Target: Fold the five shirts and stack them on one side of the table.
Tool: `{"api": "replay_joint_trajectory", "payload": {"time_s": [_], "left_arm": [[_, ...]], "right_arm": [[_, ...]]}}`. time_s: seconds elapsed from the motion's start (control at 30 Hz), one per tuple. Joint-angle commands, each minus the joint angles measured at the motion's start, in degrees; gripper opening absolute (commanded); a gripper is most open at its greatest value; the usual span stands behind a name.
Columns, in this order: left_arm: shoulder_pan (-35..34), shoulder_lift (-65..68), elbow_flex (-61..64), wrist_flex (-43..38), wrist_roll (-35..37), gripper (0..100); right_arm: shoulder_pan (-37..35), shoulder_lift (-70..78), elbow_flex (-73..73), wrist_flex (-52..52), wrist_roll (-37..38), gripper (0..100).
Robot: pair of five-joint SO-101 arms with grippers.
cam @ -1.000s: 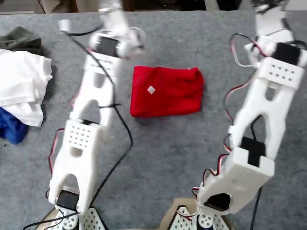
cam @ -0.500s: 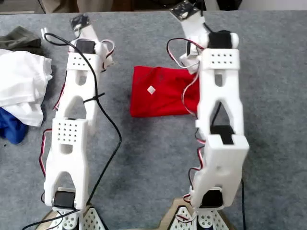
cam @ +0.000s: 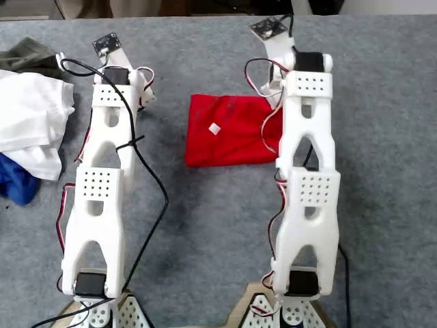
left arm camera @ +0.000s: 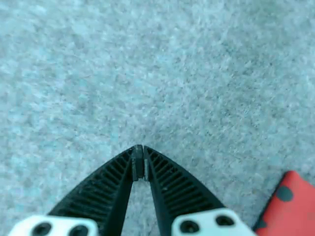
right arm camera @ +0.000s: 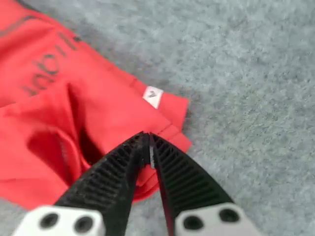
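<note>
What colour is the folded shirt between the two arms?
The folded shirt is red, best seen in the high view.

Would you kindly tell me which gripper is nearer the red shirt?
Right. The right gripper hangs over the red shirt, at its edge; the left gripper is over bare table beside it.

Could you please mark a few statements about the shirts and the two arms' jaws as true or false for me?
1. The red shirt lies folded between the two arms. True.
2. The left arm has its jaws wide open. False: they are shut, above bare table.
3. The white shirt is stacked on the red shirt. False: it lies apart, beyond the left arm.
4. The right arm has its jaws shut above the red shirt's edge. True.
5. A blue shirt lies against the white shirt. True.
</note>
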Motion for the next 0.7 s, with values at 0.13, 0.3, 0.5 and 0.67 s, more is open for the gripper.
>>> {"api": "replay_joint_trajectory", "payload": {"time_s": [0.13, 0.3, 0.5, 0.67], "left_arm": [[-0.5, -0.7, -3.3, -0.1, 0.4, 2], [-0.3, -0.2, -3.5, -0.2, 0.3, 2], [-0.3, 0.0, -3.5, -1.0, 0.3, 2], [-0.5, 0.0, -3.5, -0.9, 0.3, 2]], "right_arm": [[1.1, 9.1, -20.4, 1.0, 3.0, 0.5], [-1.5, 9.5, -29.5, 3.9, 4.0, 0.5], [-7.3, 6.5, -27.6, 7.8, 6.1, 0.5], [-10.0, 7.6, -26.3, 4.8, 6.2, 0.5]]}}
